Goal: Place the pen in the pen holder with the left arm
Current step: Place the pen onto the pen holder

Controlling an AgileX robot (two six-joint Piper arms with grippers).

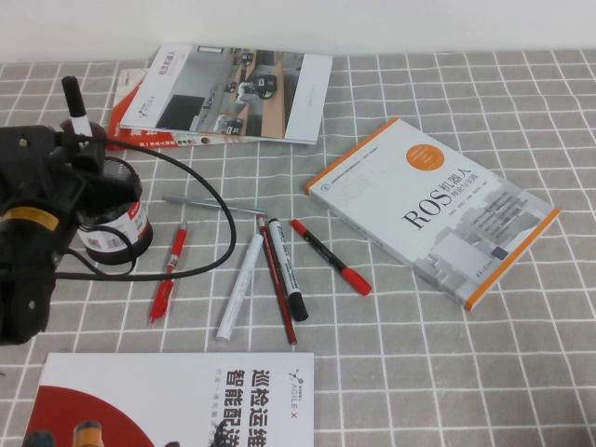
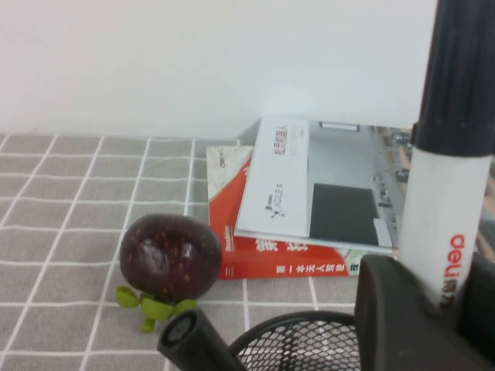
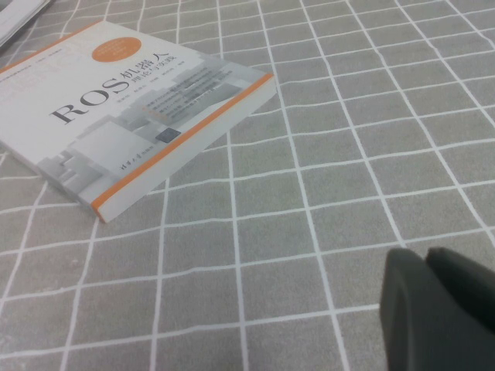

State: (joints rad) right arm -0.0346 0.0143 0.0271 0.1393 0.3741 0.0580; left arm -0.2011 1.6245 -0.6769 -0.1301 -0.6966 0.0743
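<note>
The pen holder (image 1: 114, 226) stands on the left side of the table, partly hidden by the left arm (image 1: 33, 233). It is a black mesh cup with a white and red label low on its side. In the left wrist view a black rod-like thing (image 2: 197, 348) leans at its rim (image 2: 298, 344); I cannot tell what that is.

The left gripper (image 1: 79, 140) is right above the cup. Its fingers hold the pen (image 1: 74, 107) tight. The pen stands up straight, black cap on top, white barrel down in the fingers. It is over the cup's mouth.

Just beside the cup lie more pens in a loose bunch: a red pen (image 1: 168, 275), a white marker (image 1: 240, 285), a black-ended marker (image 1: 288, 270), a thin dark red pen (image 1: 277, 279) and another red pen (image 1: 331, 257). A ROS book (image 1: 433, 209) lies to the right. Two booklets (image 1: 228, 93) lie stacked behind the cup. A dark round fruit (image 2: 170, 259) with green leaves sits near them.

The right gripper (image 3: 441, 309) hangs low over bare tablecloth (image 3: 325, 170), near the ROS book. Its fingers are pressed together.
</note>
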